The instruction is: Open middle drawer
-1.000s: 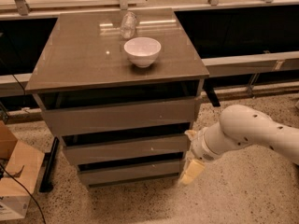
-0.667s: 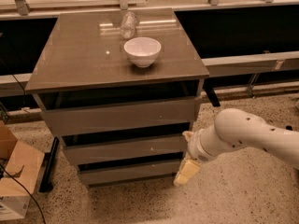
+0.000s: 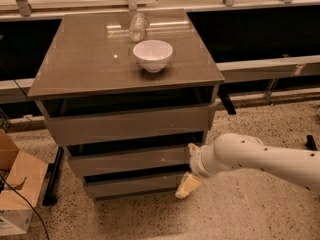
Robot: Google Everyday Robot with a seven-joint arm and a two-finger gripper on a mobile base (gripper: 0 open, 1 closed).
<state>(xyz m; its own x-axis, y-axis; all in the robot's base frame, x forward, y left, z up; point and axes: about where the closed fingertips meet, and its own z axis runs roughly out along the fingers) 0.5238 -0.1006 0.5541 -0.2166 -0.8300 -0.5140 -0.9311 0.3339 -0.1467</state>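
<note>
The middle drawer point(image 3: 125, 160) is a wide, shallow grey-brown front with no handle, between the taller top drawer front point(image 3: 130, 125) and the slimmer bottom one point(image 3: 132, 185). It sits flush with a dark gap above it. My gripper point(image 3: 189, 176) is at the end of the white arm point(image 3: 260, 159) that comes in from the right. It is low, at the right end of the middle drawer front, level with the gap between the middle and bottom drawers.
A white bowl point(image 3: 153, 55) and a clear glass point(image 3: 137, 26) stand on the cabinet top point(image 3: 90, 59). A cardboard box point(image 3: 17, 189) sits on the speckled floor at the left. A counter with dark panels runs behind.
My arm has moved left and slightly down, bringing the gripper closer to the right edge of the drawer fronts. The drawers have not moved.
</note>
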